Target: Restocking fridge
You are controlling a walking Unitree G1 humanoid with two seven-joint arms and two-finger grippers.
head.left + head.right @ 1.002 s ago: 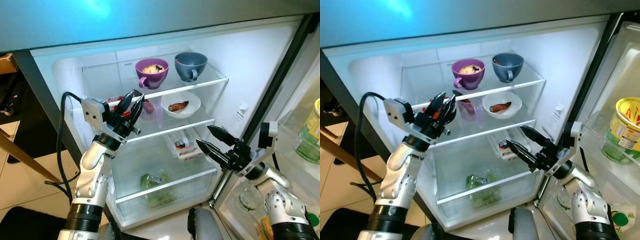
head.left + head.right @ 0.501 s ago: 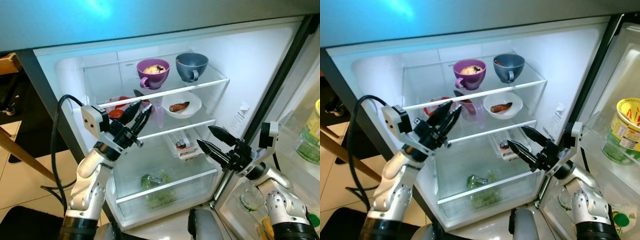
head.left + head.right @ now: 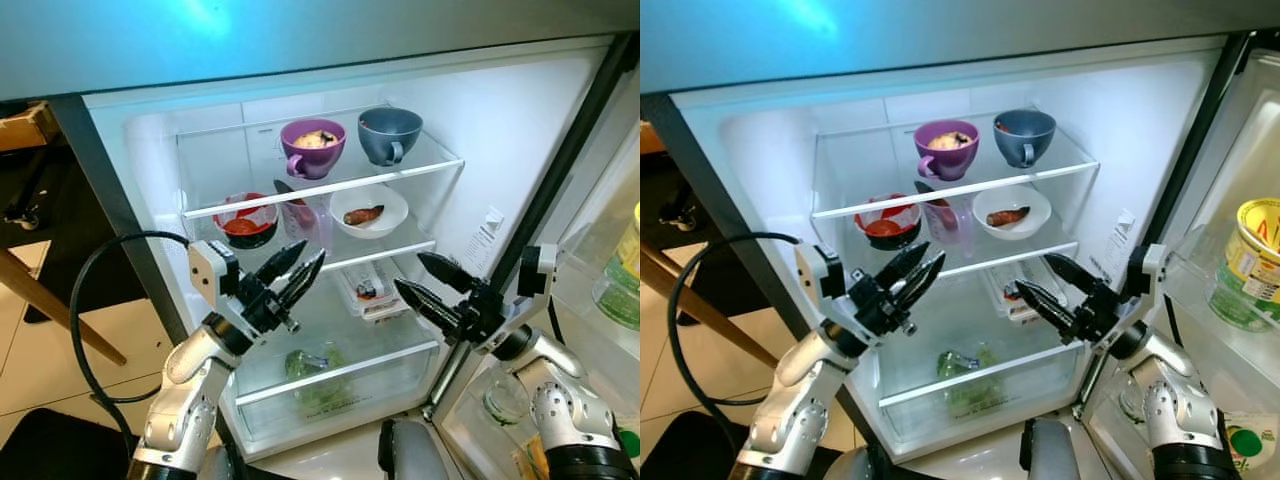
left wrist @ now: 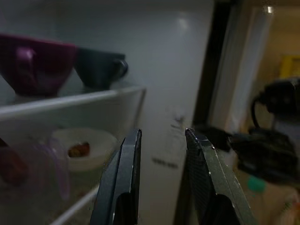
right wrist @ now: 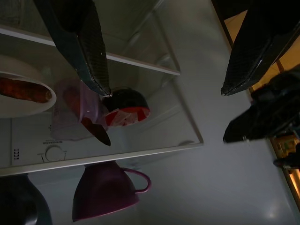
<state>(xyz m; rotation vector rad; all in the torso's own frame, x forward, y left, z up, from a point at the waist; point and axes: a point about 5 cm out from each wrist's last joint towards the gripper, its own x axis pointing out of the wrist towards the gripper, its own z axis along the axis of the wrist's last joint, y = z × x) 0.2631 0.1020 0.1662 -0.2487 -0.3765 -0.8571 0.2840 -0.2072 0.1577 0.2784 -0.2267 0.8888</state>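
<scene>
The fridge [image 3: 480, 130] stands open before me. On its top shelf sit a purple cup [image 3: 313, 146] of food and a blue cup [image 3: 389, 133]. The middle shelf carries a red-and-black bowl [image 3: 245, 219], a clear tub [image 3: 305, 222] and a white bowl [image 3: 368, 210] with a brown piece of food. My left gripper [image 3: 310, 252] hangs open and empty in front of the shelf edge, below and right of the bowl. Further right, my right gripper [image 3: 409, 271] is wide open and empty near some small packs [image 3: 365, 290].
Leafy greens [image 3: 310, 365] lie in the bottom drawer. The open door at right holds a yellow tub [image 3: 1250, 240] and a glass jar [image 3: 500, 400]. A black cable [image 3: 100, 300] loops from my left wrist. A wooden table leg [image 3: 50, 310] stands at far left.
My left gripper has drawn back and down from the red-and-black bowl, which stays on the middle shelf. The right arm has held still. The camera shifted slightly.
</scene>
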